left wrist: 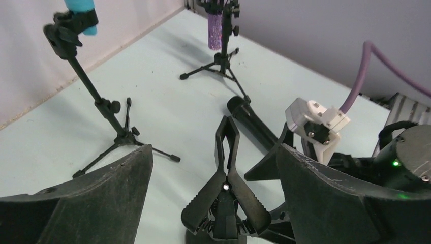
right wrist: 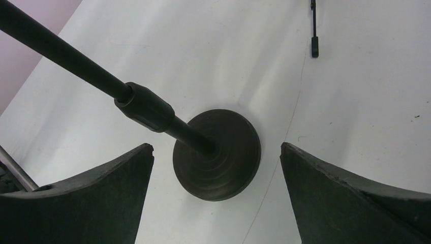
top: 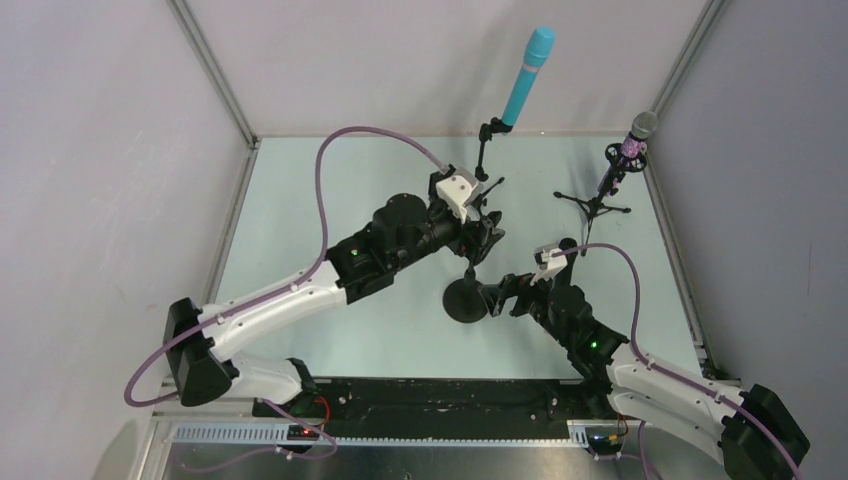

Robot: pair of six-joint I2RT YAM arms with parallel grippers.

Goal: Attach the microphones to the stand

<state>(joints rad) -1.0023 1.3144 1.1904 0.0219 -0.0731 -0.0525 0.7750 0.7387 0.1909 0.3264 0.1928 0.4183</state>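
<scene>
The turquoise microphone (top: 527, 75) sits in the clip of a tripod stand (top: 487, 150) at the back; its lower end shows in the left wrist view (left wrist: 81, 12). The purple glittery microphone (top: 632, 145) sits in a second tripod stand (top: 597, 205), also in the left wrist view (left wrist: 215, 30). A black microphone (left wrist: 252, 123) lies on the table; its end is hidden. A round-base stand (top: 465, 300) has a spring clip (left wrist: 226, 193) on top. My left gripper (top: 483, 238) is open, its fingers (left wrist: 96, 198) on either side of the clip without touching. My right gripper (top: 497, 298) is open beside the round base (right wrist: 217, 155).
The stand's pole (right wrist: 76, 56) rises slanting from the base past the right gripper's left finger. The right wrist's white camera mount (left wrist: 316, 122) and purple cable are close behind the clip. Tripod legs (left wrist: 127, 140) spread over the table. Enclosure walls stand at the back and sides.
</scene>
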